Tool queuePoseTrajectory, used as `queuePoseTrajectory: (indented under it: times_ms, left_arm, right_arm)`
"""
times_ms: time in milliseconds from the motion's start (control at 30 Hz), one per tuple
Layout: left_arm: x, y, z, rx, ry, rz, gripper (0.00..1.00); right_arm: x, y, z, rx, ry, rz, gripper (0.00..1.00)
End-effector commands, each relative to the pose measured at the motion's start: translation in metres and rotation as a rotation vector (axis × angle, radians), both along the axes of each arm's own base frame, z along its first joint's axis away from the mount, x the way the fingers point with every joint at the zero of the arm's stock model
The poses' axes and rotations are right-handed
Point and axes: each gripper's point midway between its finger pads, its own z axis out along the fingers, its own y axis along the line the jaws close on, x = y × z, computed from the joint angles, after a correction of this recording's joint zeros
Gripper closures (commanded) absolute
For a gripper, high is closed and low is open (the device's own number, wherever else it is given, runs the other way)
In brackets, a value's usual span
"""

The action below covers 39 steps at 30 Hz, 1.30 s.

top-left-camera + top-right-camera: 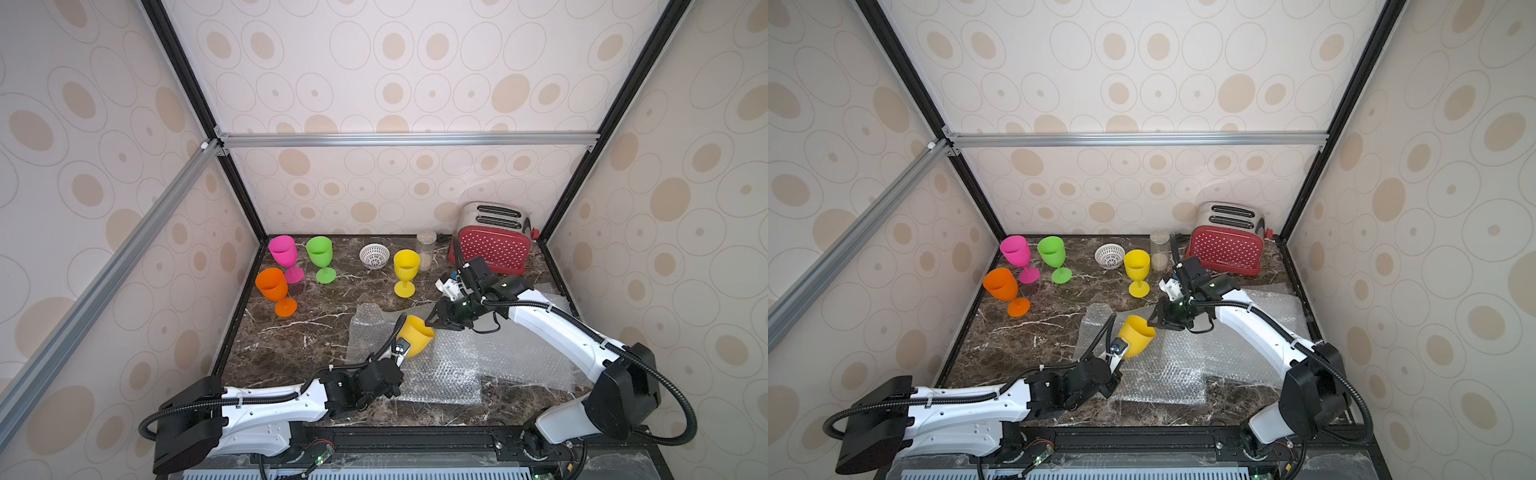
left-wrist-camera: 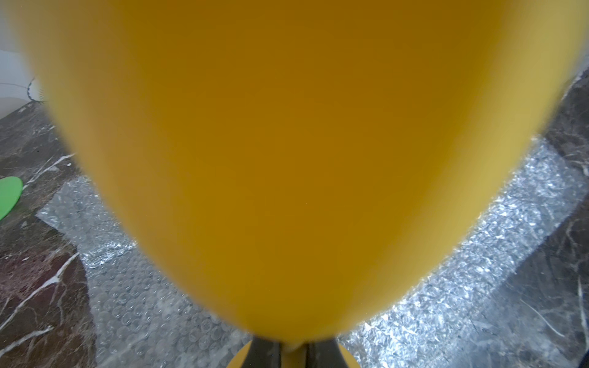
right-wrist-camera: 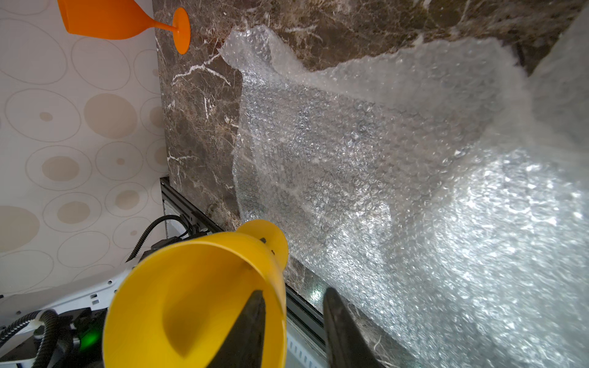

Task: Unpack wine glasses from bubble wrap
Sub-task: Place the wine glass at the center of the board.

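Above bubble wrap (image 1: pixel 449 365), left hand (image 1: pixel 400 348) clamps the tilted amber goblet (image 1: pixel 417 332).

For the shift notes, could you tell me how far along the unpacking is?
Done: the pink glass, green glass, orange glass and yellow glass stand unwrapped. In hand: the left gripper holds the amber glass by its stem, tilted, above flat bubble wrap; the right gripper straddles its rim, jaws open. Left: standing it up.

Toaster (image 1: pixel 492 245), jar (image 1: pixel 426 249), lattice bowl (image 1: pixel 374 255) — marble tabletop (image 1: pixel 299 345)
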Motion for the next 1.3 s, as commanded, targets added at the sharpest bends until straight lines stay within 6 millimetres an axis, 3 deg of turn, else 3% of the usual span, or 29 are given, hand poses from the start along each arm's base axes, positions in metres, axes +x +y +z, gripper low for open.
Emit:
queuePoseTrajectory:
  times_ms: [0,200,567,667,833,1033,1133,1267]
  left_arm:
    - [0.006,-0.009,0.019,-0.017,-0.045,0.013,0.93]
    - [0.006,-0.011,0.019,0.001,-0.061,0.011,0.93]
    - [0.005,-0.014,0.018,0.101,-0.143,0.038,0.92]
    - [0.005,-0.016,0.019,0.106,-0.157,0.042,0.9]
    - [0.006,-0.011,0.023,0.097,-0.168,0.063,0.77]
    - [0.006,-0.004,0.036,0.027,-0.172,0.092,0.47]
    - [0.008,0.002,0.043,-0.019,-0.165,0.116,0.4]
    - [0.024,0.024,0.046,-0.136,-0.094,0.213,0.38]
  right_arm:
    - [-0.009,0.001,-0.012,-0.028,0.035,0.01,0.67]
    - [-0.01,0.011,-0.014,-0.012,0.038,0.016,0.83]
    - [-0.008,0.008,-0.02,-0.04,0.04,-0.001,1.0]
    - [-0.006,0.007,-0.02,-0.044,0.033,-0.006,1.0]
    - [-0.003,0.004,-0.021,-0.061,0.019,-0.018,1.0]
    - [0.005,-0.002,-0.019,-0.11,-0.016,-0.037,1.0]
    - [0.011,-0.003,-0.015,-0.13,-0.043,-0.042,1.0]
    - [0.021,0.0,-0.005,-0.175,-0.104,-0.015,1.0]
